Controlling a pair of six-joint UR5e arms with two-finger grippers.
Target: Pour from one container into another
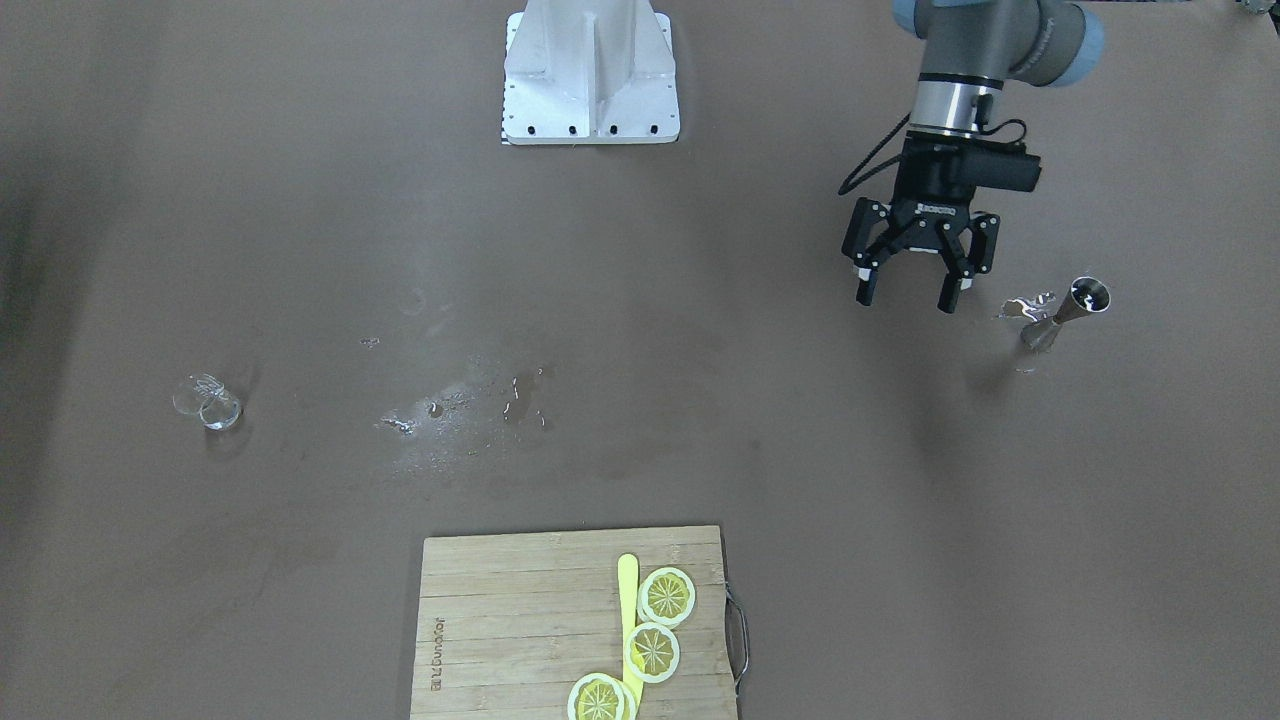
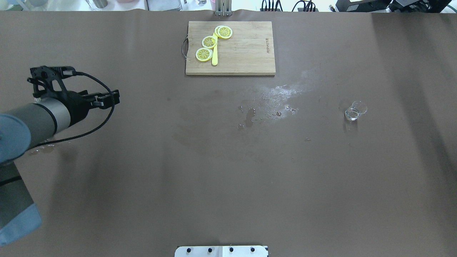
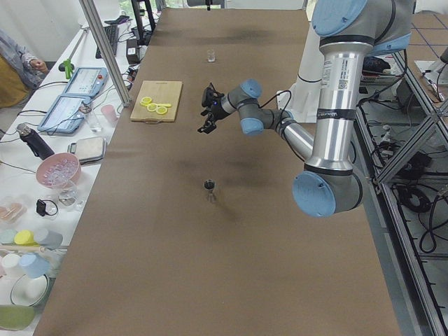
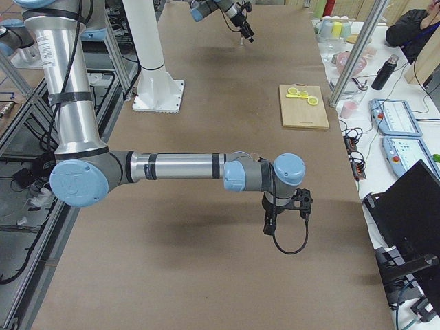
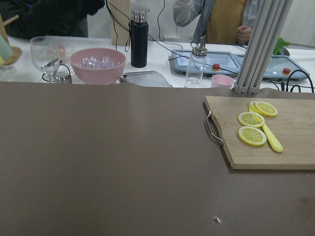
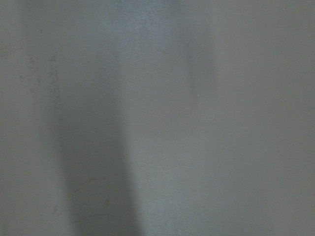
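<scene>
left gripper [image 1: 906,297] hangs jaws wide, empty, near the upright steel jigger [image 1: 1066,314]; small glass [image 1: 207,402] sits well apart across the table [image 1: 700,250]. right gripper [image 4: 285,210] — open, empty. risk: jigger's narrow & top-heavy — an off-centre pinch could tip it.

Jigger [image 1: 1065,315] near left claw [image 1: 906,300]; glass [image 1: 207,402] well apart.

Robotics lab: pedestal-mounted arms [image 3: 336,105], teach pendants [image 3: 82,79]

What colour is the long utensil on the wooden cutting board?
The long plastic utensil is yellow; clearest in the front-facing view.
</scene>
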